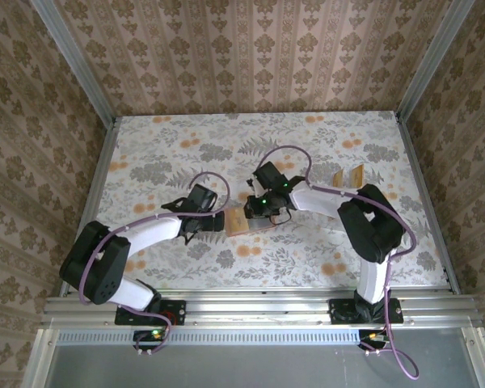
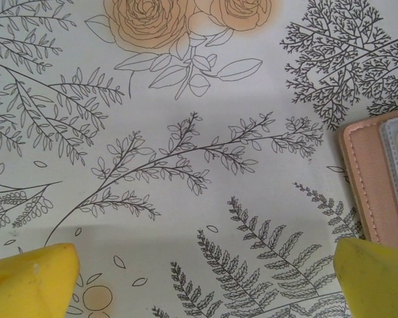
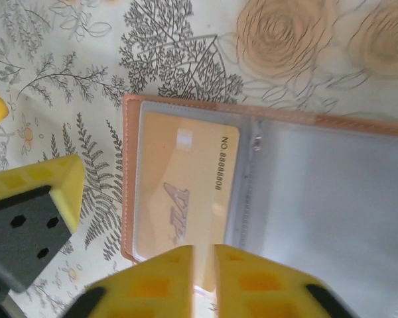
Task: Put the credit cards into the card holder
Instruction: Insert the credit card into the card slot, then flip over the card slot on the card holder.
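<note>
Leather, reddish-tan: the card holder [image 3: 129, 165] lies open near the table's middle, one yellow card [image 3: 186, 179] in its clear left pocket. At that card's near end the right gripper [image 3: 204, 271] shows fingers a slit apart; pinching or not, I cannot tell. The left gripper [image 2: 202, 281] is spread wide just beside the holder's edge. Two more cards [image 1: 356, 174] lie back right. Open floral cloth [image 1: 170, 145] runs to papered walls [image 1: 250, 56] — metal rails [image 1: 259, 307] along the edges.

A robot test booth dressed like a home. Damask wallpaper panels [image 1: 250, 56] in aluminium framing [image 1: 74, 61] enclose a floral-clothed table [image 1: 186, 145].
</note>
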